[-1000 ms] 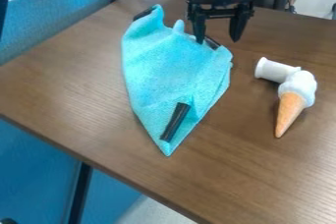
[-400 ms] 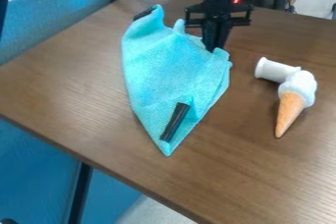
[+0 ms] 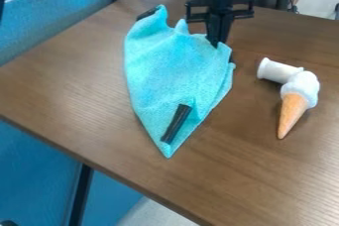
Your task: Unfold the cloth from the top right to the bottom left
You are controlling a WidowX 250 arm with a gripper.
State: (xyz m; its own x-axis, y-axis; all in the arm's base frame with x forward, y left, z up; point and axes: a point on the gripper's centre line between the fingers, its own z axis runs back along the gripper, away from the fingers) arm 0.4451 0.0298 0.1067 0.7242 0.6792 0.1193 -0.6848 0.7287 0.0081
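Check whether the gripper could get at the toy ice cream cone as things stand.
Probably not yet: the gripper looks closed on the cloth at its upper right, so it would likely have to release first. Otherwise, only the white cylinder by the cone might crowd it.

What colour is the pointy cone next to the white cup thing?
Orange, in the camera view.
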